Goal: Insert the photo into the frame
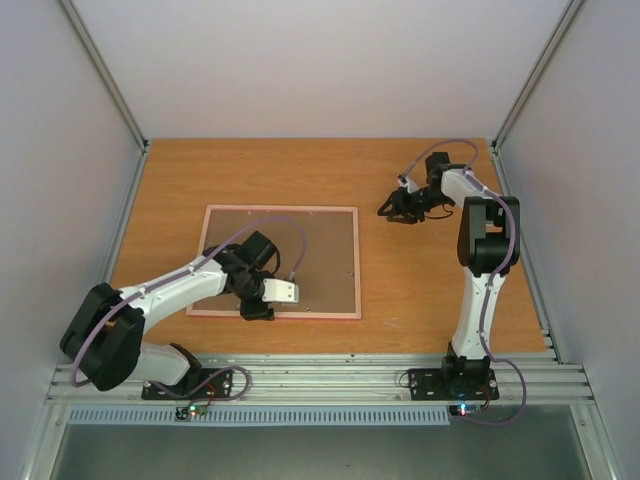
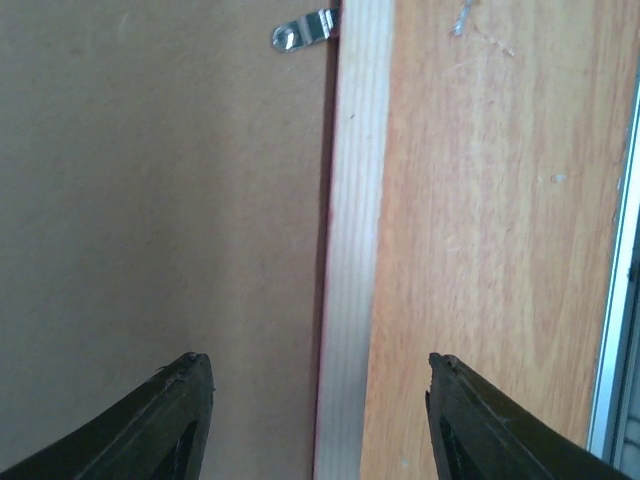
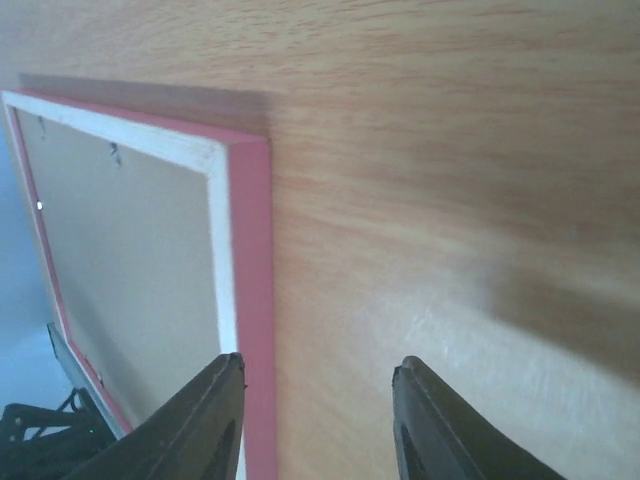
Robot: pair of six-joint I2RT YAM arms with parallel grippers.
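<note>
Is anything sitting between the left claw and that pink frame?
Nothing visible. The left gripper hangs open directly above the frame, over its edge rail, with the brown backing board to one side and the table to the other.

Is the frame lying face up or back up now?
Back up. The frame lies flat on the table, the brown backing board fills it, and a metal tab reaches onto the board.

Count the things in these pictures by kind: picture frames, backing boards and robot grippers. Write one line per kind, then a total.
Pink frame: 1
Brown backing board: 1
Grippers: 2, the left gripper and the right gripper
Total: 4
</note>
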